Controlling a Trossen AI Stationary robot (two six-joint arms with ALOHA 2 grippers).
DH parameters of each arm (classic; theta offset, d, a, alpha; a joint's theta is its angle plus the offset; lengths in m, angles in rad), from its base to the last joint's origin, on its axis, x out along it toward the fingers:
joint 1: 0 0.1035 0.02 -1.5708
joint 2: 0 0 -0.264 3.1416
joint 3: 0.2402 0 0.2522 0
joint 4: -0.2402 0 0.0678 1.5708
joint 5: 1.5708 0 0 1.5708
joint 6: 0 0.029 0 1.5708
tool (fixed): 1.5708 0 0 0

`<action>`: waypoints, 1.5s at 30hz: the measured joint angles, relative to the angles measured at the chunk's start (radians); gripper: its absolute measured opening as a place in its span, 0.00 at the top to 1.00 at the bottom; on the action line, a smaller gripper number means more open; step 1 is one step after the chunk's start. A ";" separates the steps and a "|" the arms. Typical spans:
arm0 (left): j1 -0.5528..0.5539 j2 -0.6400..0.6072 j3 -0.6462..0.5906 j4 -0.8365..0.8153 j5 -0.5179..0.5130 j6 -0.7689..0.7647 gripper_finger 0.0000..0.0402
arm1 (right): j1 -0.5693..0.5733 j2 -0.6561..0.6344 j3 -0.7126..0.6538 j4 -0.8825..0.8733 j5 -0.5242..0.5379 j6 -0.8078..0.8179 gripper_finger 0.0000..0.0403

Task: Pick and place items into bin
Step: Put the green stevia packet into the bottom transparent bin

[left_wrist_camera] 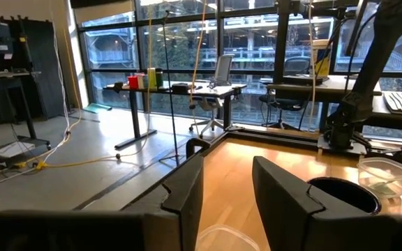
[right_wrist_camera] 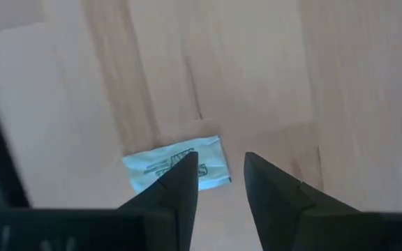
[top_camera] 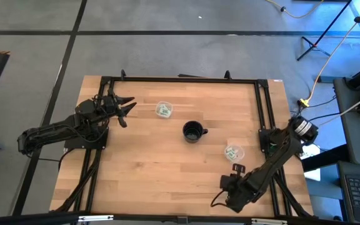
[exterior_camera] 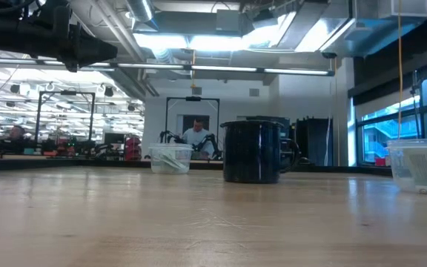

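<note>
One pale green packet [right_wrist_camera: 176, 166] lies flat on the wooden table. My right gripper [right_wrist_camera: 218, 181] is open and points down over it near the table's near right part [top_camera: 233, 176]. One finger's tip shows in front of the packet's edge. In the high view the packet is hidden under that arm. Two clear tubs hold more green packets: one [top_camera: 163, 110] toward the far left, one [top_camera: 234, 152] just beyond the right gripper. A black mug [top_camera: 194, 132] stands between them. My left gripper [top_camera: 125, 107] is open, held level, left of the far tub.
A black frame [top_camera: 180, 79] runs along the table's far edge and both sides, and both arm bases sit on it. The left wrist view looks past the mug [left_wrist_camera: 344, 195] to the right-hand tub [left_wrist_camera: 384, 174]. Bare wood [top_camera: 161, 175] lies on the near left.
</note>
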 joint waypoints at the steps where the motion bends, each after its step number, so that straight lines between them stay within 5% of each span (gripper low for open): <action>1: 0.000 0.000 0.000 0.000 0.000 0.000 0.70 | 0.001 0.010 0.000 0.001 0.000 0.010 0.70; 24: 0.000 0.000 0.000 0.000 0.000 0.000 0.71 | -0.001 0.114 -0.028 0.068 -0.056 0.010 0.71; 38: 0.000 0.000 0.000 0.000 0.000 0.000 0.71 | -0.002 0.111 -0.055 0.086 -0.056 -0.003 0.96; 45: 0.000 0.000 0.000 0.000 0.000 0.000 0.71 | -0.001 0.116 -0.014 0.035 -0.043 0.020 0.99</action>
